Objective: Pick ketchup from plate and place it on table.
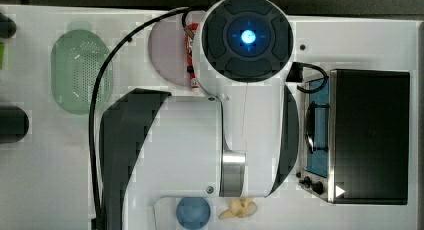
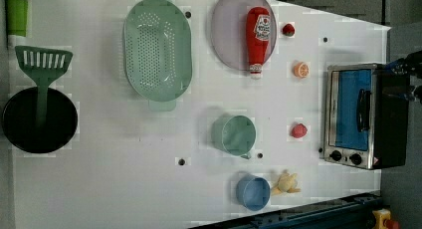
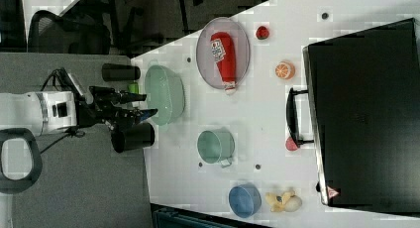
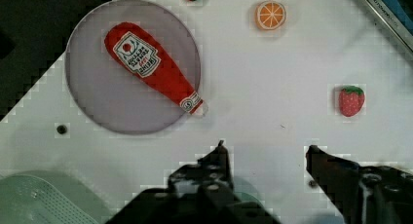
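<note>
We see the gripper with its jaws standing apart and holding nothing, raised above the tabletop. Well apart from it, the ketchup lies flat on the plate, its whitish tip just past the rim.

Robot arm, top view: glossy white housings with dark grey to black panels along the sides. A brushed silver band rings one link, and small round screws sit in the white shell beside it. The circular end cap is dark, divided into curved segments around a glowing blue light. A black cable loops from the top of the arm down the top view's left side. Right view: a white wrist section with a silver ring carries the black gripper, with thin black wires near it. Wrist view: two black fingers with round screw heads on the mounts.
</note>
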### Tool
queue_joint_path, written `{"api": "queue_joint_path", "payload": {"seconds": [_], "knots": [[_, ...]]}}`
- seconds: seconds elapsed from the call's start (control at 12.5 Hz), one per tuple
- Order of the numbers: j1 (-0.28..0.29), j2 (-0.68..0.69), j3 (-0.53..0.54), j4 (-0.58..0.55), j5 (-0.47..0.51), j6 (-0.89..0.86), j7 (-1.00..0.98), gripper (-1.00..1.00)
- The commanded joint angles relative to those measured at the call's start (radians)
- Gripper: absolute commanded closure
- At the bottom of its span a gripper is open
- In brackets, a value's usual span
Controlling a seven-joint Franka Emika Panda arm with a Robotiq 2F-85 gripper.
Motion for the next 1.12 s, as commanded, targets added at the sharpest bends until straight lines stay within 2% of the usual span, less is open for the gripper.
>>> {"api": "queue_joint_path", "payload": {"seconds": [0.08, 0.24, 0.72, 1.12], "knots": [[-0.100, -0.203, 0.011, -0.088, 0.034, -0.191, 0.011, -0.58], [-0.097, -0.193, 0.016, -0.088, 0.034, -0.188, 0.004, -0.99], [-0.083, -0.061, 0.062, -0.087, 0.034, -0.093, -0.006, -1.00], [-0.075, 0.103, 0.114, -0.082, 0.034, 0.103, -0.042, -1.00]]}}
